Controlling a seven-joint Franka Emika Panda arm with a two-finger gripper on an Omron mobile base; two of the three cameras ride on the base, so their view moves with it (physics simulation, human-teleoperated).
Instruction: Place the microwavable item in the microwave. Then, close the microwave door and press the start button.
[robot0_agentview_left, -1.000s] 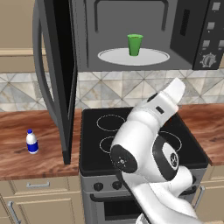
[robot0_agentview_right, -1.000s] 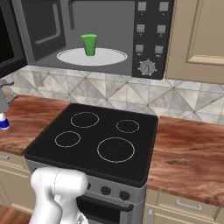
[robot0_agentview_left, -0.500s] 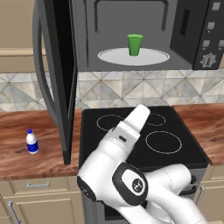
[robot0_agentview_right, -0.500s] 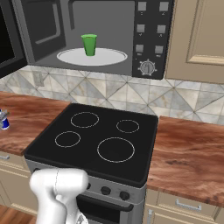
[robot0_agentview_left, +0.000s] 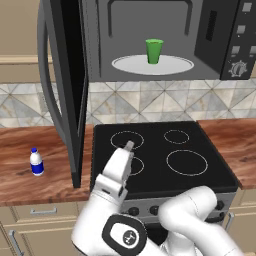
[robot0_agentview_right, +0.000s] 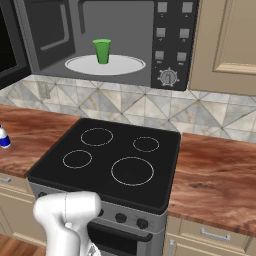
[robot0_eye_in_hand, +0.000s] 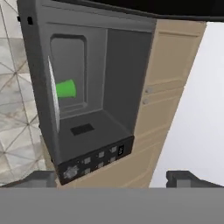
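Microwave (robot0_agentview_left: 150, 45) is mounted above the stove (robot0_agentview_left: 160, 155), its cavity exposed. Microwave door (robot0_agentview_left: 65, 90) stands swung fully open to the left, edge-on in the left base view, reaching down over the wooden tabletop (robot0_agentview_left: 30, 170). Stove top is black with 4 ring burners and sits flush between 2 tabletop sections. White robot arm (robot0_agentview_left: 150, 225) is folded low in front of the stove, its hand tilted up toward the microwave. White round turntable (robot0_agentview_right: 105, 65) lies inside the cavity. Control panel with 1 knob (robot0_agentview_right: 168, 77) occupies the right side of the microwave. Small white bottle (robot0_agentview_left: 35, 162) stands upright on the left tabletop, well apart from the stove. Green cup (robot0_agentview_right: 102, 51) stands upright on the turntable, inside the microwave. Fingers (robot0_eye_in_hand: 188, 178) are spread wide and hold nothing.
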